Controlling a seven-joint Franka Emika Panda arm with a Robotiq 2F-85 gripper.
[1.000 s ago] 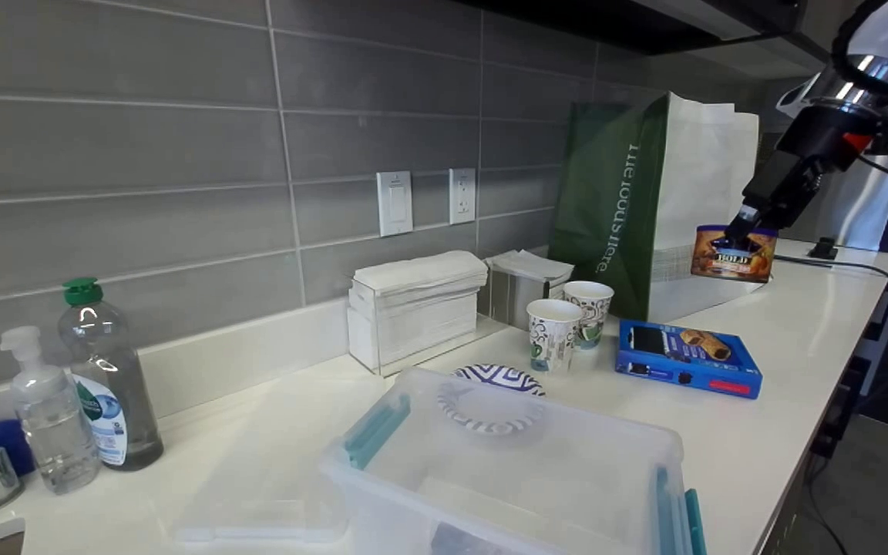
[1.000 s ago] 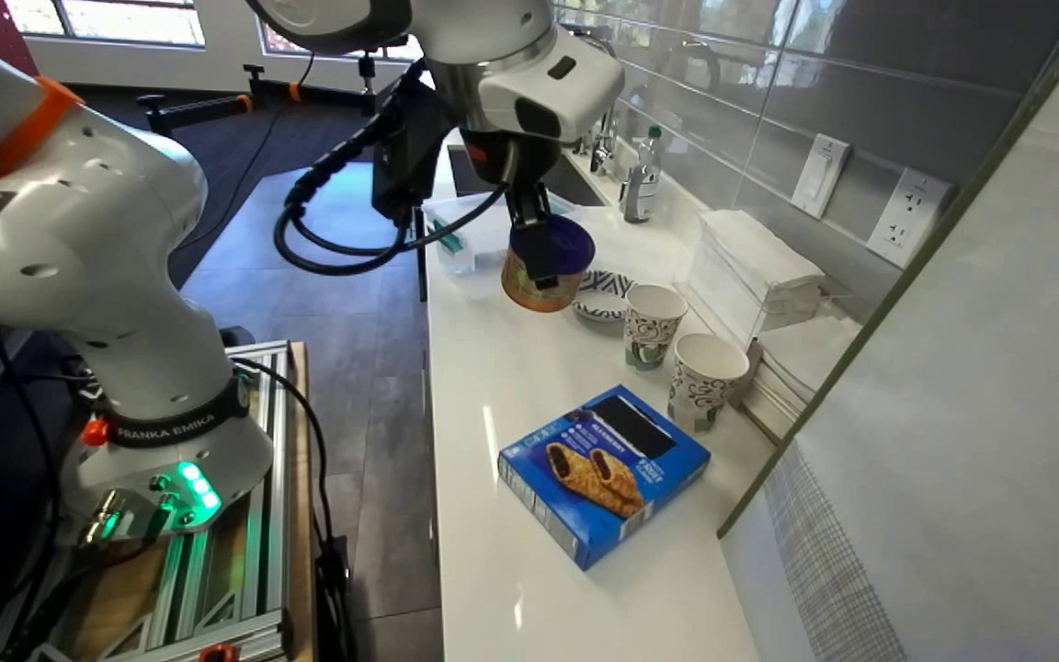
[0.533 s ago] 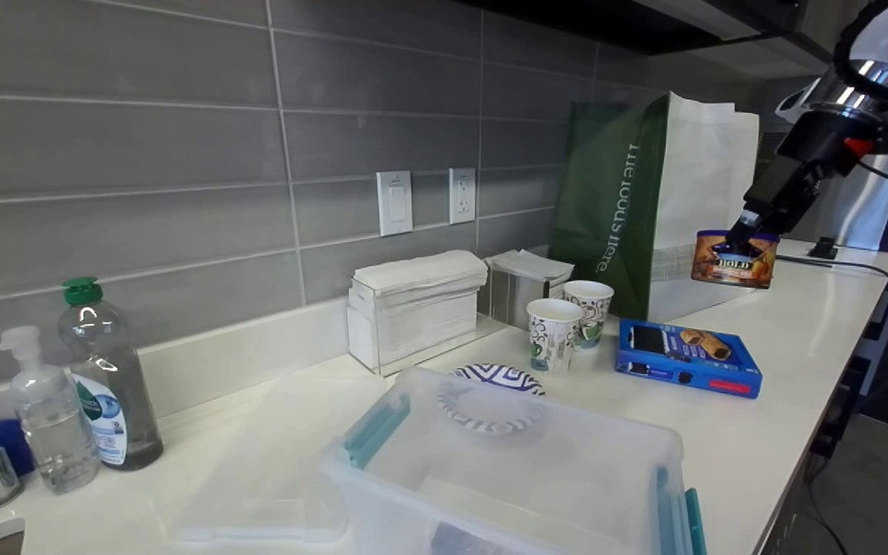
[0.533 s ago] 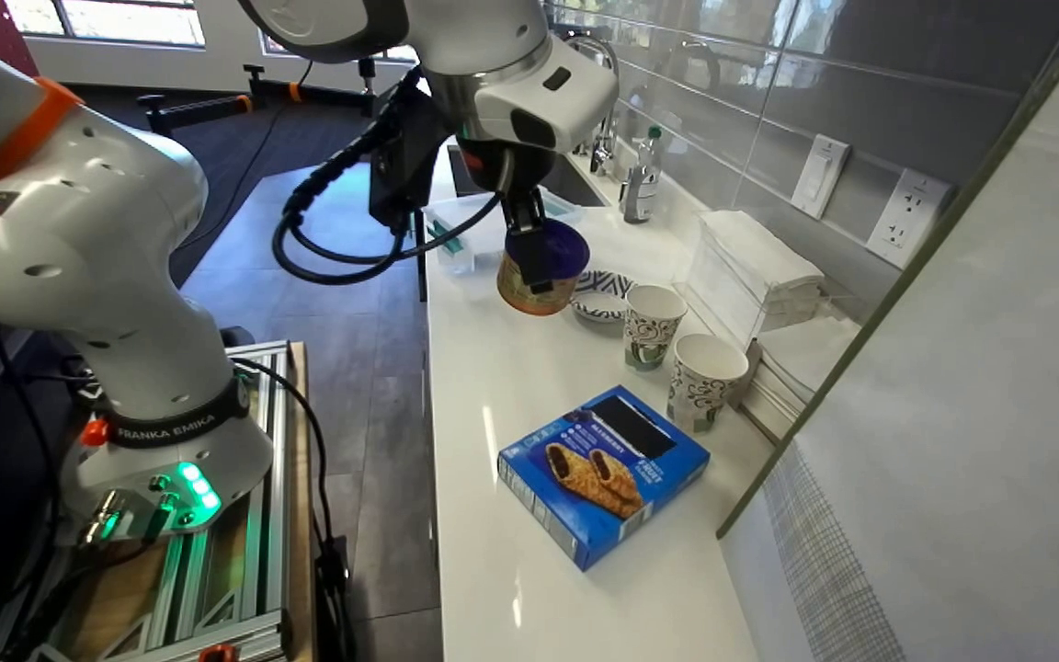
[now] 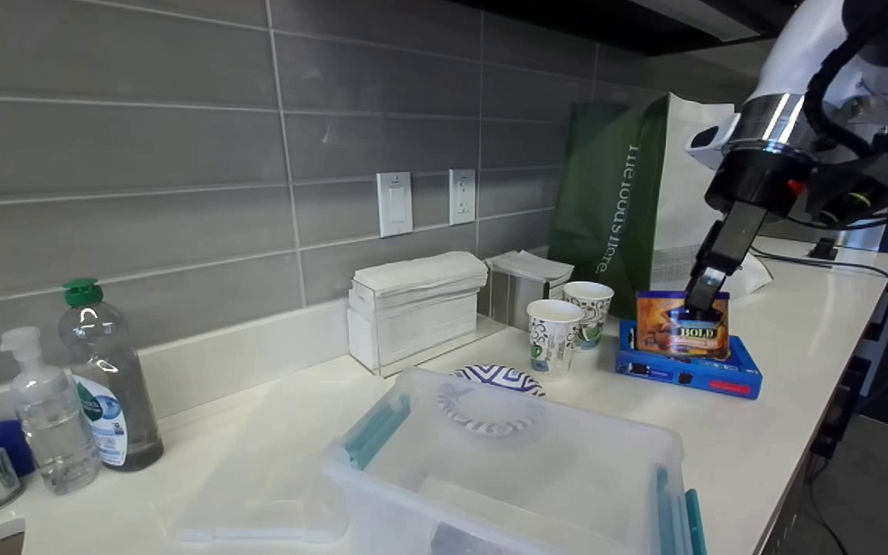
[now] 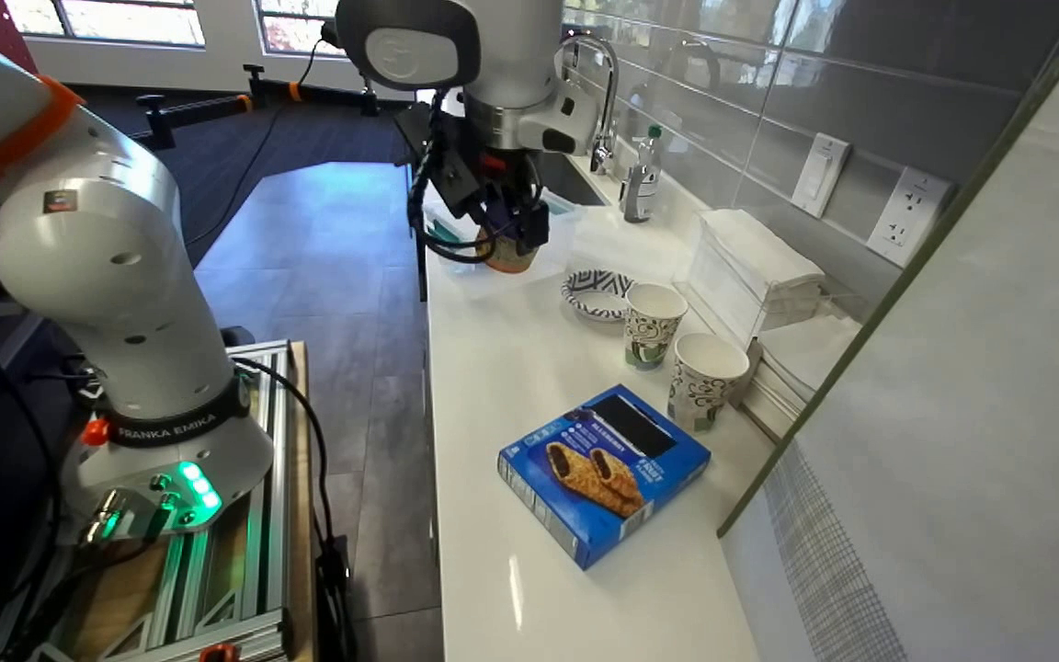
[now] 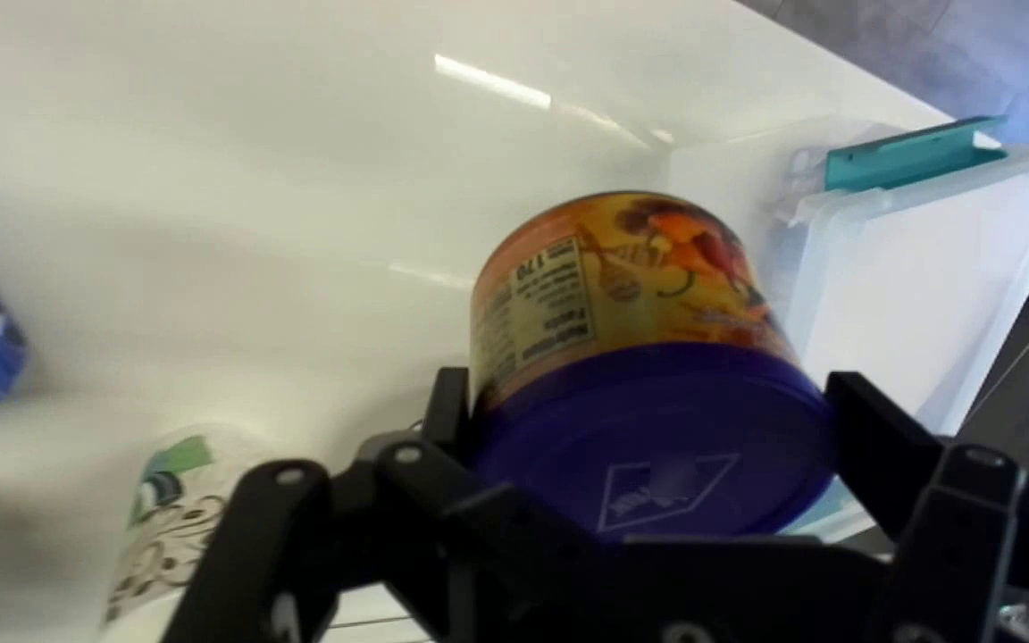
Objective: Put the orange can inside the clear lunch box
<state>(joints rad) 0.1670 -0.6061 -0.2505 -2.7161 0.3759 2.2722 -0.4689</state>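
The orange can, with its purple-blue top, is held in the air above the counter and shows in both exterior views. My gripper is shut on it, with a black finger on each side of the can near its purple lid; the can also fills the middle of the wrist view. The clear lunch box stands open on the counter, nearer the camera than the can in that exterior view. In the wrist view the lunch box lies right of the can. Most of it is hidden behind the arm in an exterior view.
A blue packet, two paper cups and a patterned bowl stand on the counter. A flat clear lid lies beside the box. Napkin holders, a paper bag and soap bottles line the wall.
My gripper has carried the orange can toward the lunch box. It moved left and lower in one exterior view and farther back in another. The can stays gripped; the other objects have not moved.
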